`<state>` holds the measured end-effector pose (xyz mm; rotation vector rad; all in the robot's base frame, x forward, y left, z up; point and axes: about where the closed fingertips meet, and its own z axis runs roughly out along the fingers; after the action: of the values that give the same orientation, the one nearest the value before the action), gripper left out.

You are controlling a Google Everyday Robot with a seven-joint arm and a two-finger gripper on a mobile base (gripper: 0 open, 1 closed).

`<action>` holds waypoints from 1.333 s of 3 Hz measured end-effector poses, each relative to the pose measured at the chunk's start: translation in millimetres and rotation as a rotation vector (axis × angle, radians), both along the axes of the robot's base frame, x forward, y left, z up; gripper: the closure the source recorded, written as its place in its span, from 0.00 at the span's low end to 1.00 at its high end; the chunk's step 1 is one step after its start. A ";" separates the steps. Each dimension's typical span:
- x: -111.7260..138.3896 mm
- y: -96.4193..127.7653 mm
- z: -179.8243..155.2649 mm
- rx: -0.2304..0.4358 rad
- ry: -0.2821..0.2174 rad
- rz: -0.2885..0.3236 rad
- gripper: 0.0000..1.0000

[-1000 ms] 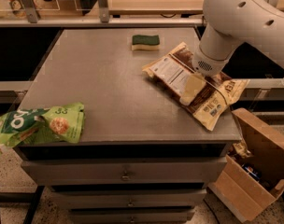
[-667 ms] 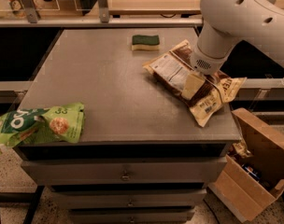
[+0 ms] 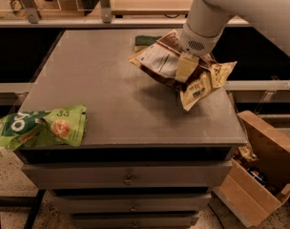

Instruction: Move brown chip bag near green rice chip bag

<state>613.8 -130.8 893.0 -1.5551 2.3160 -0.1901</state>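
Note:
The brown chip bag [image 3: 160, 61], dark brown and cream with a white label panel, hangs crumpled above the right back part of the grey table [image 3: 107, 99] and casts a shadow on it. My gripper [image 3: 187, 67] comes down from the white arm at the upper right and is shut on the bag's middle; one tan finger [image 3: 185, 68] shows against the bag. The green rice chip bag [image 3: 40, 128] lies at the table's front left corner, partly over the left edge, far from the gripper.
A green-and-yellow sponge [image 3: 145, 40] lies at the table's back, partly hidden behind the held bag. An open cardboard box [image 3: 259, 180] stands on the floor at the right. Drawers [image 3: 128, 178] sit under the tabletop. A shelf rail [image 3: 88, 22] runs behind.
The gripper has lifted the brown chip bag off the table and carried it up and slightly left; the bag now folds and overlaps the sponge's edge. The green bag has not moved.

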 end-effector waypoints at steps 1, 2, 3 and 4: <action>0.7 43.3 29.8 -0.041 -0.045 0.144 1.00; -4.9 92.7 49.4 -0.075 -0.083 0.303 1.00; -6.7 134.6 53.0 -0.090 -0.091 0.418 1.00; -8.4 170.8 52.7 -0.088 -0.084 0.512 0.82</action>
<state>605.4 40.0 945.7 -2.0774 1.7930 -0.2235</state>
